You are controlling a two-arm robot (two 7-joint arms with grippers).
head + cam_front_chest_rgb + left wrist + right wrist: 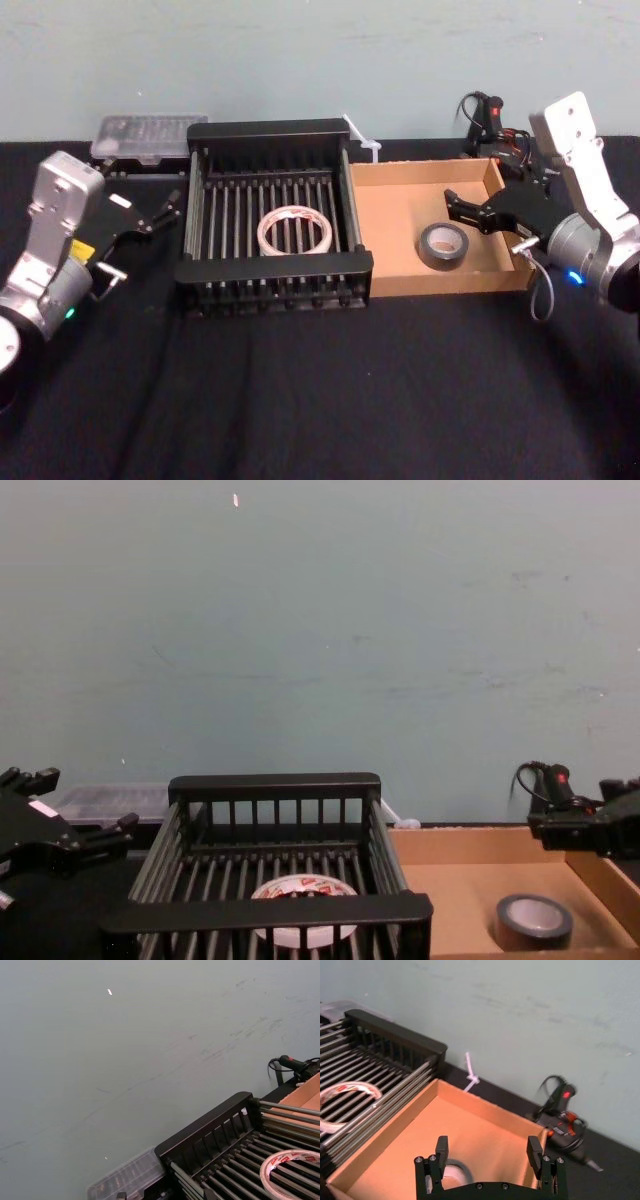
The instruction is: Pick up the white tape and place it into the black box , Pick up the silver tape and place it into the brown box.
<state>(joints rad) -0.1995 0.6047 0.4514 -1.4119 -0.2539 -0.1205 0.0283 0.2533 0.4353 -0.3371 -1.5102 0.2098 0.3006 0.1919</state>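
Behind black box (270, 912) rim, white tape (300, 888) half-hidden.

No word or number is showing clearly enough to read: the white tape (294, 231) lying in the black box (270, 131) is carrying red printing around its inner face, but the letters are appearing too small to make out.
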